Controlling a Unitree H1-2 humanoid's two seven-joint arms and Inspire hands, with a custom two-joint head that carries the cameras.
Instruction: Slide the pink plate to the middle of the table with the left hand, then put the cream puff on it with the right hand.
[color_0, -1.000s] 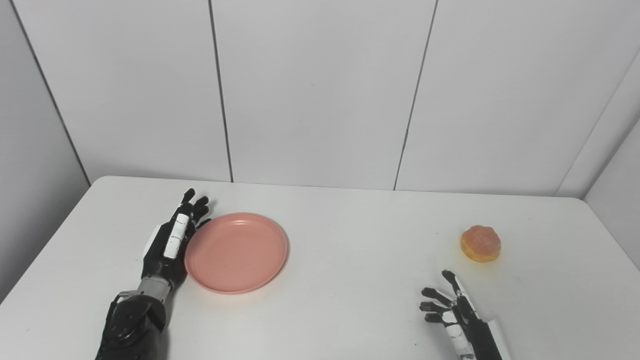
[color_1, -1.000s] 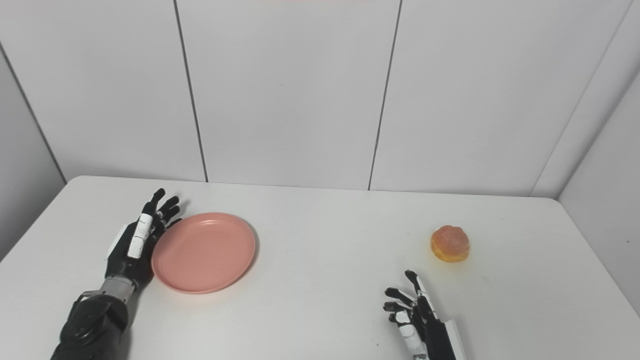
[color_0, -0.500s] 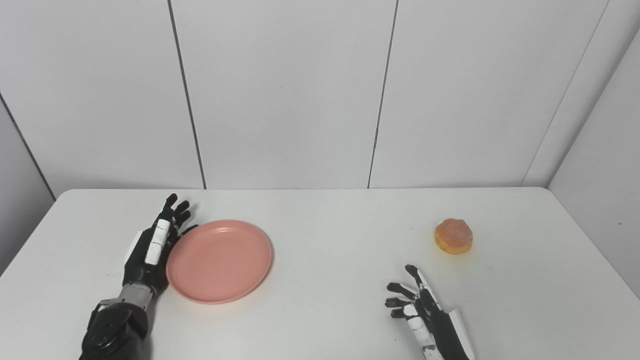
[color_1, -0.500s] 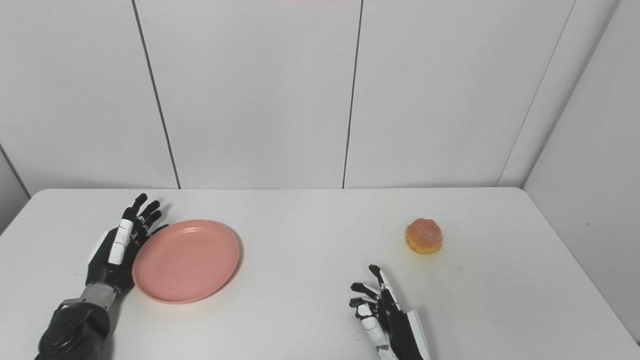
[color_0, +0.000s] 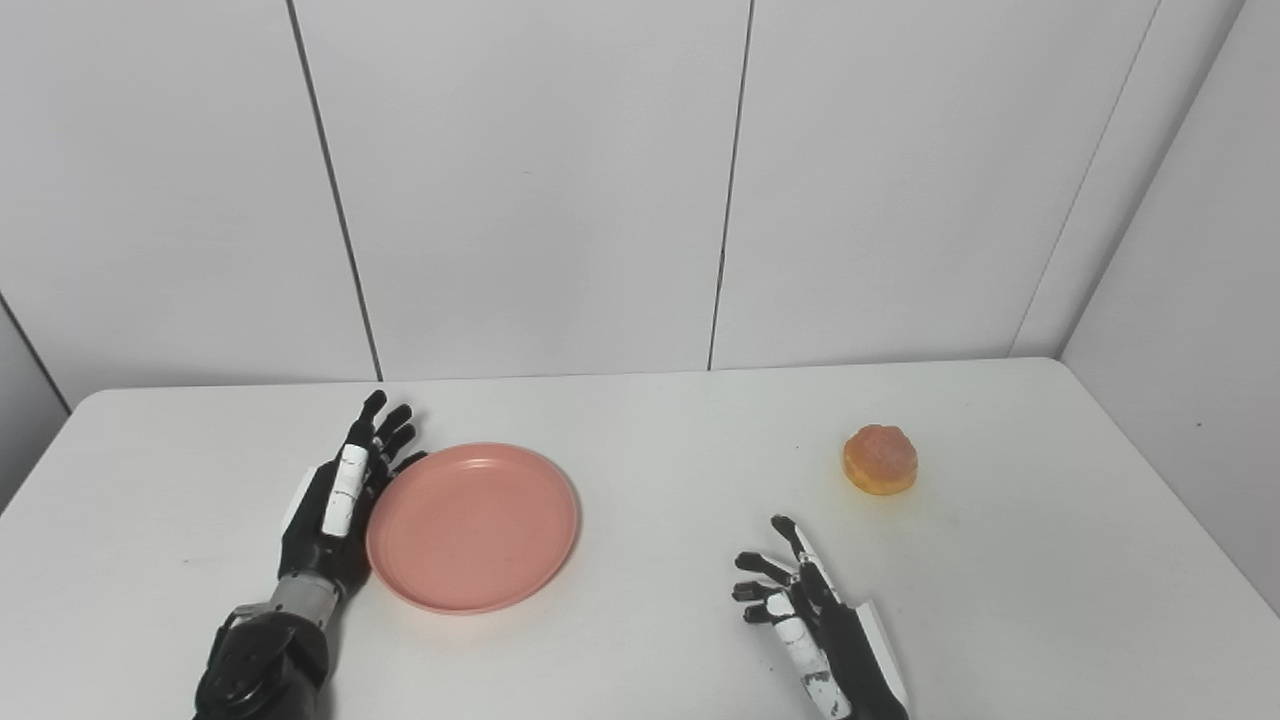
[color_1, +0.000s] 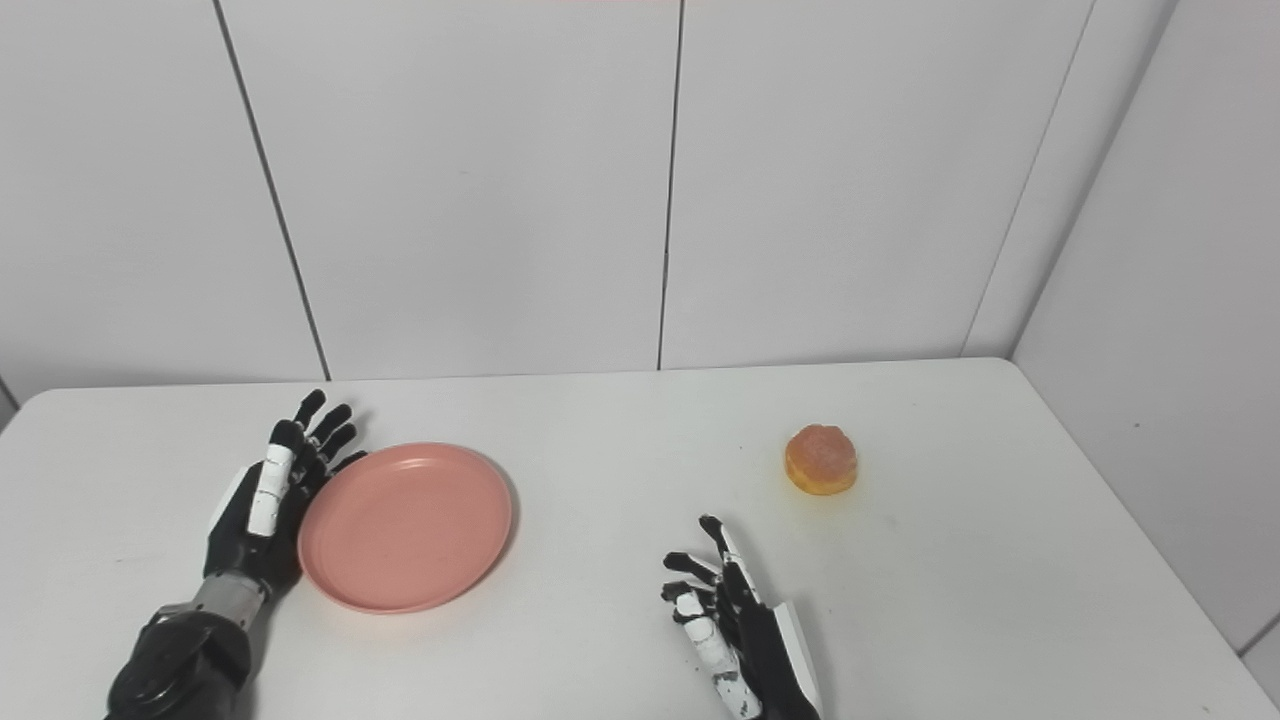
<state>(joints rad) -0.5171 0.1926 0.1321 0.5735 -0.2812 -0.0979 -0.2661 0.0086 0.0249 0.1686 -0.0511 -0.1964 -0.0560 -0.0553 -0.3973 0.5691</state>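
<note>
The pink plate (color_0: 472, 525) lies flat on the left half of the white table (color_0: 660, 470). My left hand (color_0: 342, 495) stands on edge against the plate's left rim, fingers stretched out and apart, holding nothing. The cream puff (color_0: 880, 459), round and golden, sits alone on the right side of the table. My right hand (color_0: 805, 612) rests low near the front edge, fingers spread, open and empty, well short of the puff and to its lower left.
White wall panels (color_0: 540, 180) rise directly behind the table's far edge, and a side wall (color_0: 1200, 300) closes in on the right. Bare tabletop lies between the plate and the cream puff.
The camera has swung, shifting the whole picture. Relative to the table, the plate and my left hand have slid a little to the right. The right hand stays open near the front.
</note>
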